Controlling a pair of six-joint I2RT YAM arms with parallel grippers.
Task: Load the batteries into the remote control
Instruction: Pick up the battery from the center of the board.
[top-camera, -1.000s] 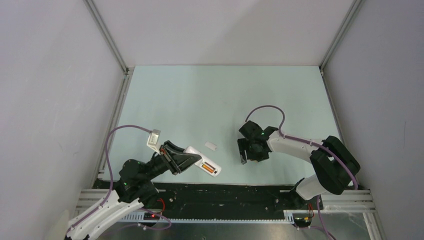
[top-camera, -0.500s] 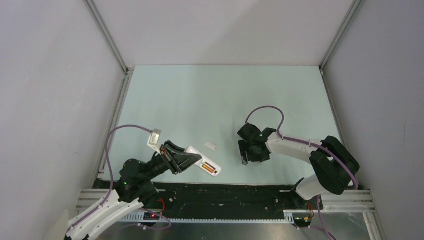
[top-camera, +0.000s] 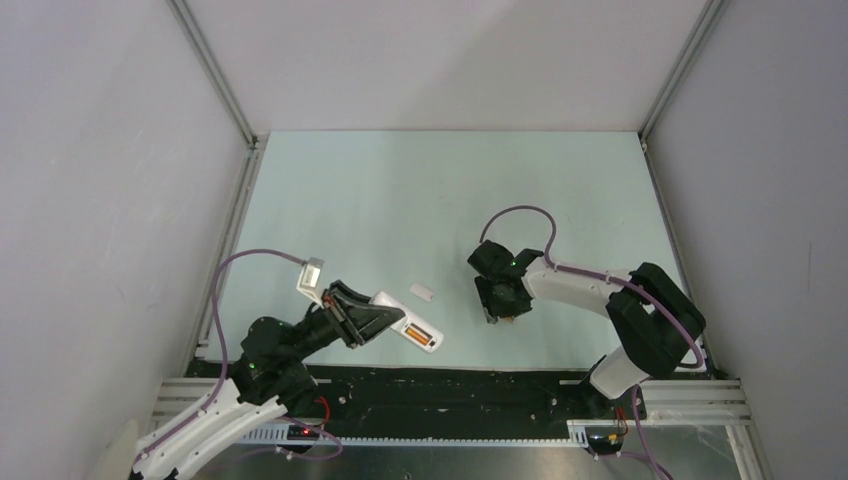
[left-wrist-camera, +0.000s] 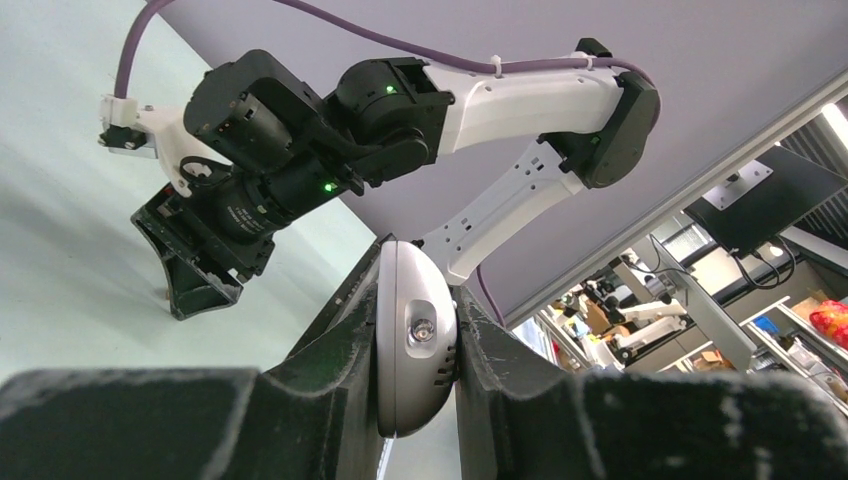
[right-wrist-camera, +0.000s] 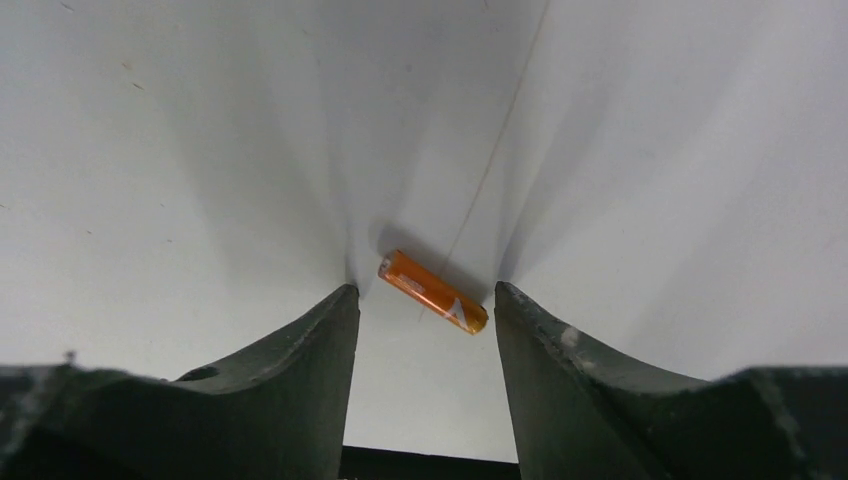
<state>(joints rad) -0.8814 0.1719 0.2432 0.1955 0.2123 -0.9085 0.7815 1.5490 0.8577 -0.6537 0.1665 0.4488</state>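
The left pincer (top-camera: 378, 314), at the lower left of the overhead frame, is clamped tight on the slim white rectangular remote control (left-wrist-camera: 414, 345). From the left wrist view the rounded end of the handset sits squeezed between the two dark fingers (left-wrist-camera: 330, 350). In the overhead view the remote control slants toward the lower right with its back turned up, and one small orange-copper cylindrical battery (top-camera: 421, 335) lies in its recess.

The right pincer (right-wrist-camera: 425, 300) sits low over the pale green tabletop (top-camera: 400, 200), just right of the frame's centre. Its jaws stand part open, holding nothing. A second orange-copper battery (right-wrist-camera: 433, 291) lies loose on the tabletop between them, slanted across the gap, its lower end close to the right-hand finger (right-wrist-camera: 540, 350).

A small flat white piece (top-camera: 421, 291) rests on the tabletop between the remote control and the right pincer.
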